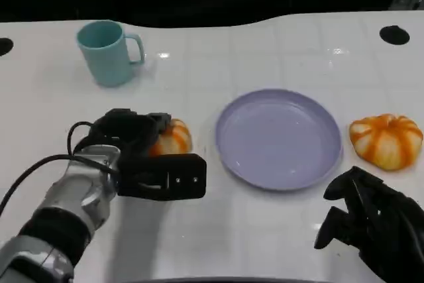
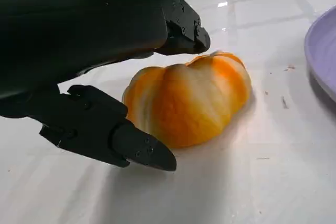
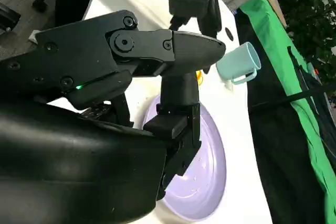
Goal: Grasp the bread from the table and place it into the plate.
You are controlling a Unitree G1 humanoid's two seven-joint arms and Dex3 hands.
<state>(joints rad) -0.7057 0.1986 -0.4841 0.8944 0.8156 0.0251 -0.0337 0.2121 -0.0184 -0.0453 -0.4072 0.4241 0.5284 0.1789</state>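
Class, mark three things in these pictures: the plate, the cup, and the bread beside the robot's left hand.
plate point(image 1: 228, 154): head view, on its bare left rim.
cup point(image 1: 103, 54): head view, on the middle of its side.
bread point(image 2: 189, 100): left wrist view, on the middle of its striped top.

A teal mug point(image 1: 108, 52) stands upright at the far left of my white desk point(image 1: 265, 44), handle to the right. Behind the desk's far edge hangs green cloth point(image 3: 294, 72).

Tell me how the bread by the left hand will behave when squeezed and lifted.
The bread looks puffy and ribbed, so it is probably light and may dent under a firm squeeze. Its domed shape sits flat on the table, so rolling seems unlikely. The left hand has fingers around it; the glossy crust might slip.
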